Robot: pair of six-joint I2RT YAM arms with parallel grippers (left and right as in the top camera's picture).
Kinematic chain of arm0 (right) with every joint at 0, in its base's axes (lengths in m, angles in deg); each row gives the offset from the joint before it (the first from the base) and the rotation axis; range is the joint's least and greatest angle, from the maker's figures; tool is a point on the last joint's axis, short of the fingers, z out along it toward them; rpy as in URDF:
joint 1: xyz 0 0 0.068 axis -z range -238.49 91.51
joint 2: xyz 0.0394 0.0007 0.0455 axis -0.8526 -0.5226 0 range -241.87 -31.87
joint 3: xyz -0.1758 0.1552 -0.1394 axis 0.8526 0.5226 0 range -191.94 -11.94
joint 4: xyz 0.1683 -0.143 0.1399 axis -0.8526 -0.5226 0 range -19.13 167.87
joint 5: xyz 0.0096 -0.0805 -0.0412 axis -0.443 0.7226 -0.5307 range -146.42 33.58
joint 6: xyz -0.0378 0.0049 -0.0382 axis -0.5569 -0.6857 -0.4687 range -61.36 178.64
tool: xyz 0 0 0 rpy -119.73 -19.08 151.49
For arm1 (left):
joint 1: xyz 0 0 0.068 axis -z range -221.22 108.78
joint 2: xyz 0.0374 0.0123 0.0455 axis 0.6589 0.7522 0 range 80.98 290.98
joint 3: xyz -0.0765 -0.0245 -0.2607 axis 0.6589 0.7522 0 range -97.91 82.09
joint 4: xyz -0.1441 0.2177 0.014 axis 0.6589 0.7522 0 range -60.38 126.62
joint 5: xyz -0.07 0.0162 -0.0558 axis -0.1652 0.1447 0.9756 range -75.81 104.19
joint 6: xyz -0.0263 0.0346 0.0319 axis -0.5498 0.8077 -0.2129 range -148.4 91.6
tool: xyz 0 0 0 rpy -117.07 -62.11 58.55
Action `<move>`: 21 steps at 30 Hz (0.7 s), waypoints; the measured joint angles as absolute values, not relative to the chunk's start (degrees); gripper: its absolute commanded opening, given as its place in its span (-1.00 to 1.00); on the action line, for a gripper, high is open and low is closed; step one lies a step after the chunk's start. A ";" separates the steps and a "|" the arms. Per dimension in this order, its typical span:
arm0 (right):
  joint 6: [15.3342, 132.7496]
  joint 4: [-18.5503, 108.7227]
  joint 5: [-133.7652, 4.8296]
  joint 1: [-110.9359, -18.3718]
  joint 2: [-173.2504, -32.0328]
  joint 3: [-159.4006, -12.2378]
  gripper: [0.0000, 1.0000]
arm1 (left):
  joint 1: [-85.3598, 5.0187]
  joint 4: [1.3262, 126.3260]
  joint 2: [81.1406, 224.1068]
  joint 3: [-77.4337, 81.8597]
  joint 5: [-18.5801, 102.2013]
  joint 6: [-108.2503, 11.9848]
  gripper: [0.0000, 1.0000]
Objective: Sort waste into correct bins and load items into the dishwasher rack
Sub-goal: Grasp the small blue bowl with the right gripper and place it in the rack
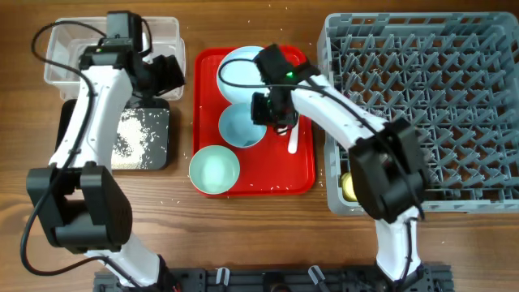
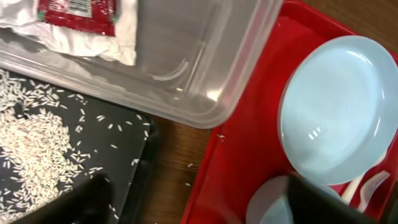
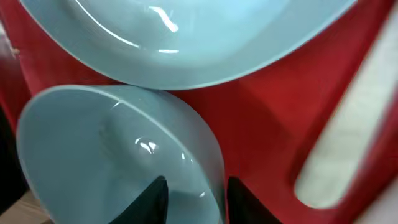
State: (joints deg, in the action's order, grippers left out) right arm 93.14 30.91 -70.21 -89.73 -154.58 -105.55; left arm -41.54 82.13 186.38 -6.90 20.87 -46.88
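Note:
On the red serving tray (image 1: 272, 174) lie a pale blue plate (image 1: 240, 66), a pale blue bowl (image 1: 238, 130) and white plastic utensils (image 1: 293, 139). A pale green bowl (image 1: 214, 169) sits at the tray's front left corner. My right gripper (image 1: 272, 109) is closing. Its fingers (image 3: 196, 200) straddle the rim of the bowl (image 3: 93, 143), one inside and one outside, below the plate (image 3: 186, 37). My left gripper (image 1: 166, 73) is open and empty (image 2: 199, 211) between the clear tub (image 2: 205, 74) and the red tray. The tub holds the white napkin (image 2: 124, 37) and red wrapper (image 2: 74, 9).
The black tray (image 1: 144, 134) in front of the clear tub (image 1: 73, 49) holds white rice grains (image 2: 37, 143). The grey-blue dishwasher rack (image 1: 454, 24) fills the right side, with a small yellow cup (image 1: 349, 186) in its front left corner. Loose grains lie on the wood.

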 measured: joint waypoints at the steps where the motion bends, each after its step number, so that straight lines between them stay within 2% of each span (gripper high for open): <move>1: 93.14 31.37 -71.21 -90.00 -155.44 -105.52 -0.67 | -42.17 82.15 186.38 -6.90 20.85 -47.16 1.00; 2: 93.30 31.48 -71.49 -90.02 -155.57 -105.52 -0.85 | -42.28 82.15 186.38 -6.90 20.85 -47.18 1.00; 3: 93.58 31.79 -71.84 -90.02 -155.57 -105.52 -0.91 | -42.30 82.15 186.38 -6.90 20.85 -47.20 1.00; 9: 93.93 29.69 -72.00 -89.14 -154.67 -105.52 -0.91 | -42.30 82.13 186.38 -6.90 20.87 -47.20 1.00; 11: 93.65 27.37 -67.63 -86.06 -148.27 -105.52 -0.91 | -42.30 82.17 186.38 -6.90 20.85 -47.20 1.00; 14: 93.63 22.23 -49.18 -79.46 -131.70 -105.76 -0.91 | -42.30 82.20 186.38 -6.90 20.85 -47.20 1.00; 17: 92.16 21.14 -20.81 -77.56 -122.11 -106.59 -0.91 | -42.30 82.15 186.38 -6.90 20.85 -47.20 1.00; 19: 83.81 30.17 -4.77 -77.56 -123.96 -106.68 -0.91 | -42.30 82.15 186.38 -6.90 20.85 -47.20 1.00; 21: 71.64 45.60 3.30 -77.56 -129.27 -106.09 -0.91 | -42.30 82.07 186.34 -6.92 20.81 -47.20 1.00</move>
State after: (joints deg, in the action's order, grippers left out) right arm 71.64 45.60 3.30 -77.56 -129.27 -106.09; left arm -42.30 82.07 186.34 -6.92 20.81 -47.20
